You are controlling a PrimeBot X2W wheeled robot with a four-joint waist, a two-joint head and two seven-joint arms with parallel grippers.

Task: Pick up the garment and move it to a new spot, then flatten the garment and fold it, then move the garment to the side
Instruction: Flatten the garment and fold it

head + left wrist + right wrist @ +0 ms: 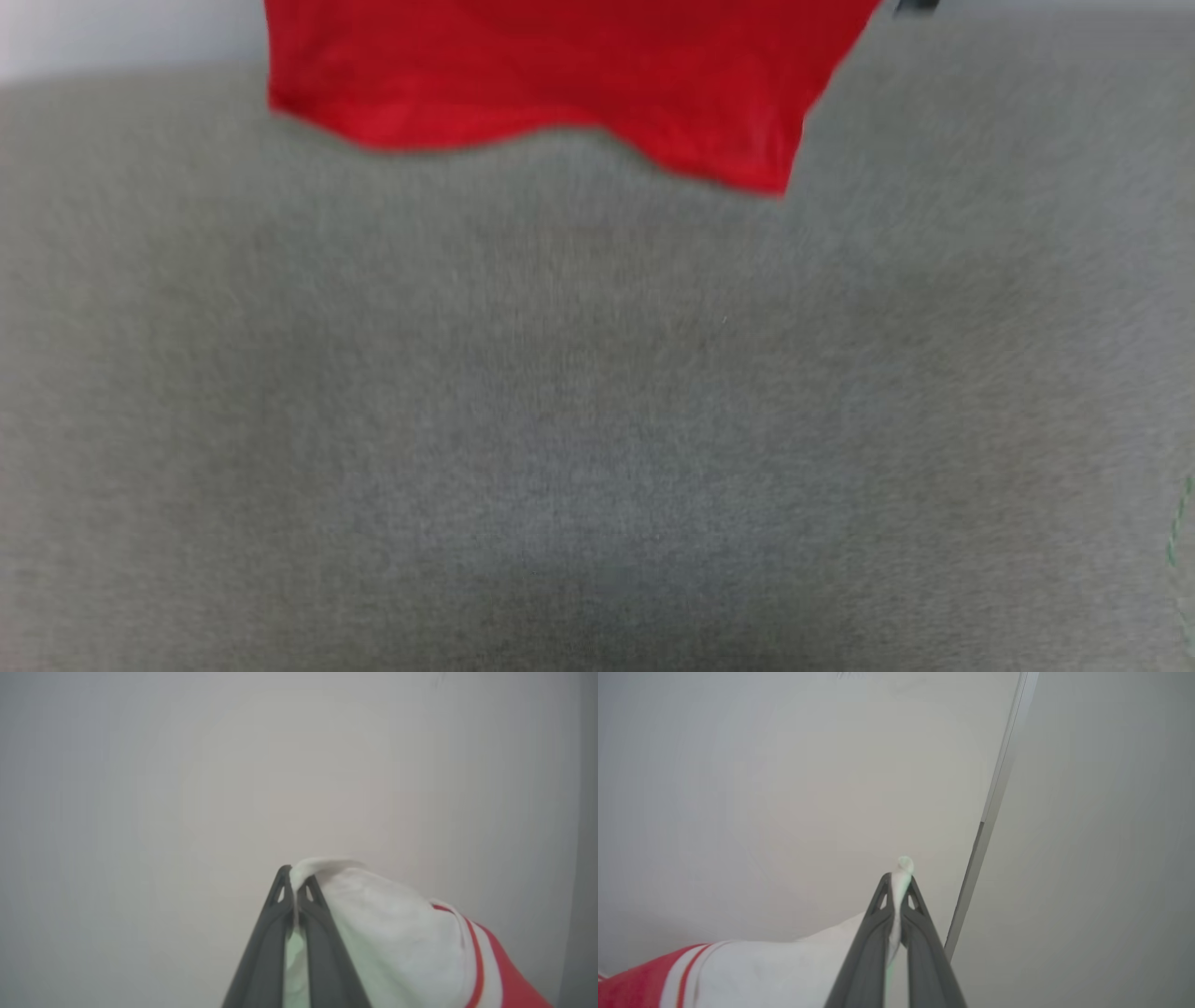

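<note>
The garment [560, 75] hangs at the top of the head view, bright red, its lower hem free above the grey surface. In the left wrist view my left gripper [294, 889] is shut on a white end panel of the garment [387, 938], which drapes off to the right with thin red stripes. In the right wrist view my right gripper [896, 884] is shut on the other white panel of the garment [784, 970], a tuft of cloth poking past the tips, the fabric trailing left to red stripes.
A grey cloth-covered surface [597, 420] spreads below the hanging hem in the head view. Both wrist views face a pale wall [187, 788]. A vertical corner strip [994, 802] runs down the wall in the right wrist view.
</note>
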